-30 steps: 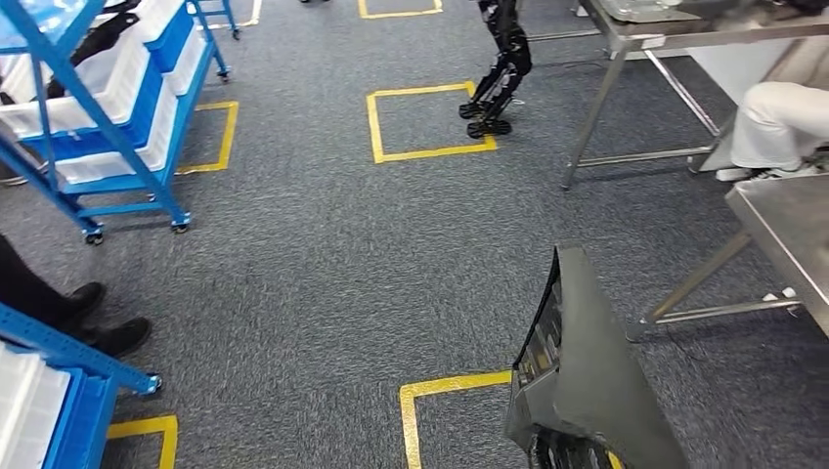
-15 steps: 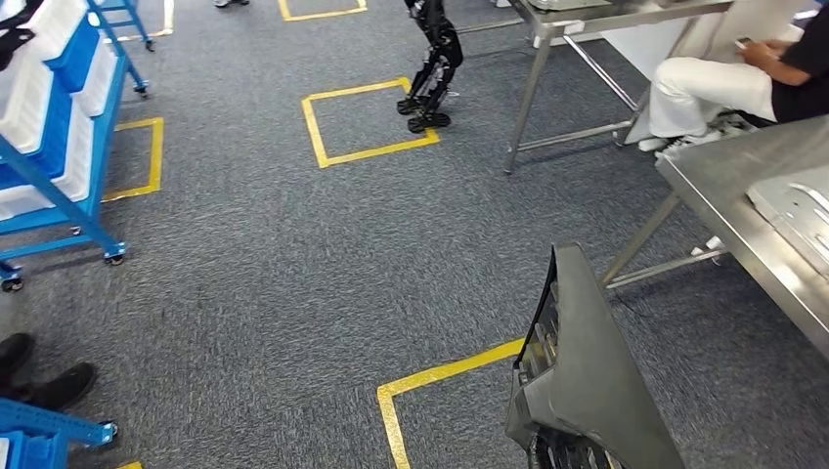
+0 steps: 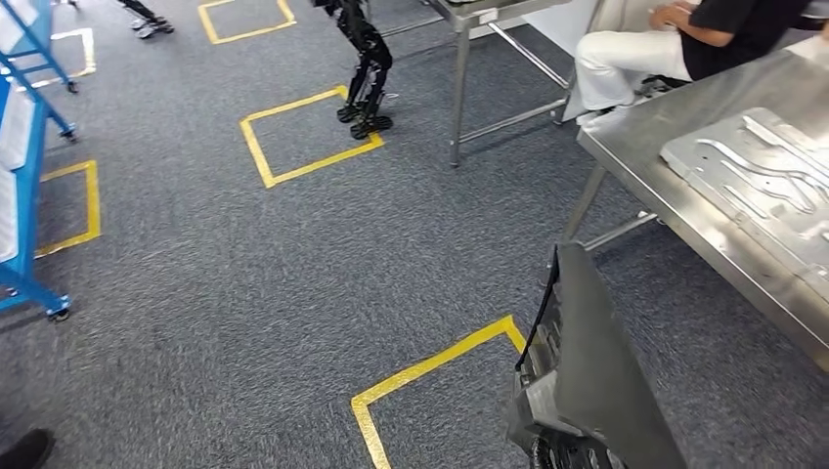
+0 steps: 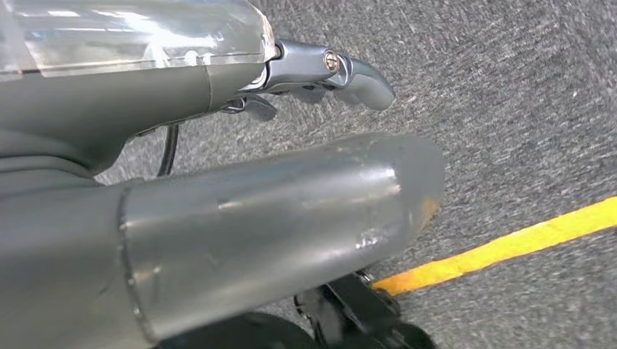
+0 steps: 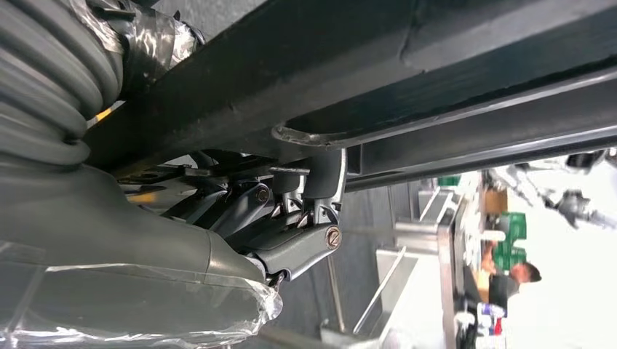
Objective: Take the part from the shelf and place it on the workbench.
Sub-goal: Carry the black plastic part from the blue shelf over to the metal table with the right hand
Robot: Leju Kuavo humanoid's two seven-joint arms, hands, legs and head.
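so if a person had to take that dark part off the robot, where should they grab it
Probably by the upper end of the dark part, coming from the workbench side. It stands nearly upright, long and narrow, with its top free, while the right robot hand grips its lower edge. The ribbed side looks easier to hold than the smooth face.

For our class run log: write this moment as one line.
phase: carrying | right hand: holds part | left hand: open | workbench: ahead right | part not placed
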